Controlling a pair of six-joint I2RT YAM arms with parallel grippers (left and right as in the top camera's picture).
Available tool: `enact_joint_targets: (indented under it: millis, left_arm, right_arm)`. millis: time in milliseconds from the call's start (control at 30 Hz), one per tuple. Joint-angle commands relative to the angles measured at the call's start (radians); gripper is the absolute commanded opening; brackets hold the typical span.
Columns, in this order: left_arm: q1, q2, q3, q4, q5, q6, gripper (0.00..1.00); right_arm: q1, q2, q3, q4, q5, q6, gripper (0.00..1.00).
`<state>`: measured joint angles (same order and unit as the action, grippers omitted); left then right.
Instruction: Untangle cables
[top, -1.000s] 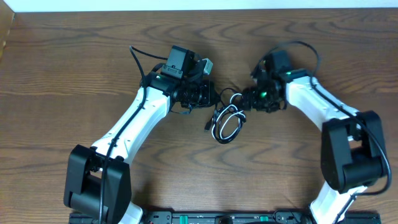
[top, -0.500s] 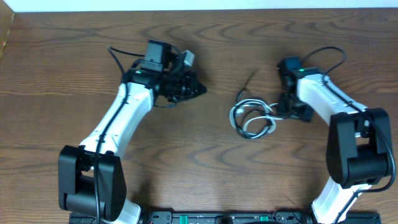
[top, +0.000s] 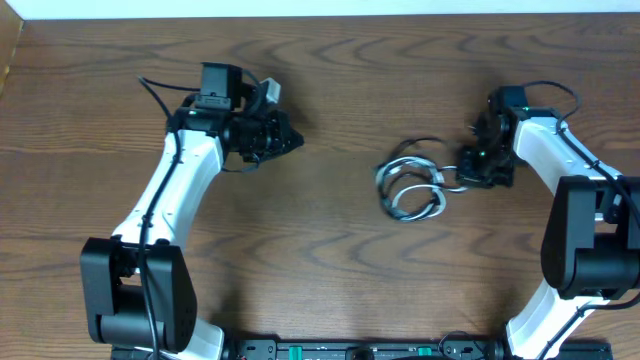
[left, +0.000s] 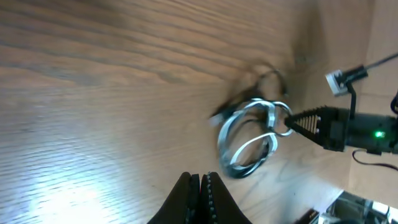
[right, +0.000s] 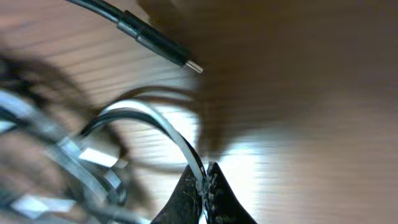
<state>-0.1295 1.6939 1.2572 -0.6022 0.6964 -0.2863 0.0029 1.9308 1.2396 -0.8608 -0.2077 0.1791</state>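
Note:
The cables (top: 412, 187) lie as a small coil of white and black loops on the wooden table (top: 330, 260), right of centre. My right gripper (top: 463, 181) sits at the coil's right edge, shut on a loop of the white cable (right: 169, 129), which runs straight into the closed fingertips (right: 205, 177). A black cable end with a metal plug (right: 163, 48) lies just beyond. My left gripper (top: 296, 142) hovers well left of the coil, shut with nothing in it. In the left wrist view the coil (left: 224, 146) shows ahead of the closed gripper (left: 199, 178), with the right gripper's tip (left: 292, 122) touching it.
The thicker black wires of the arms (top: 155, 90) curl above the left wrist and the right wrist (top: 545, 90). The table's far edge (top: 320, 14) runs along the top. Both arm bases stand at the near edge.
My left arm has drawn back to the left, away from the coil. The right gripper has moved right, taking the coil with it, and has shut on the white loop.

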Motion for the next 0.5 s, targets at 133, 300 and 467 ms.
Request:
enact_joint_targets:
  millis: [133,300,467]
  left_arm:
    - [-0.076,-0.024,0.013,-0.003,-0.008,0.024,0.17]
    - [-0.106,-0.024,0.013,0.005,-0.009,0.024,0.39]
    - [-0.169,-0.011,0.012,0.04,-0.009,0.025,0.53]
  right_arm:
    - [0.018,-0.196,0.033,0.021,-0.585,-0.131,0.01]
    - [0.018,-0.304,0.033,0.031,-0.622,-0.059,0.01]
    - [0.03,-0.328,0.033,0.031,-0.622,-0.018,0.01]
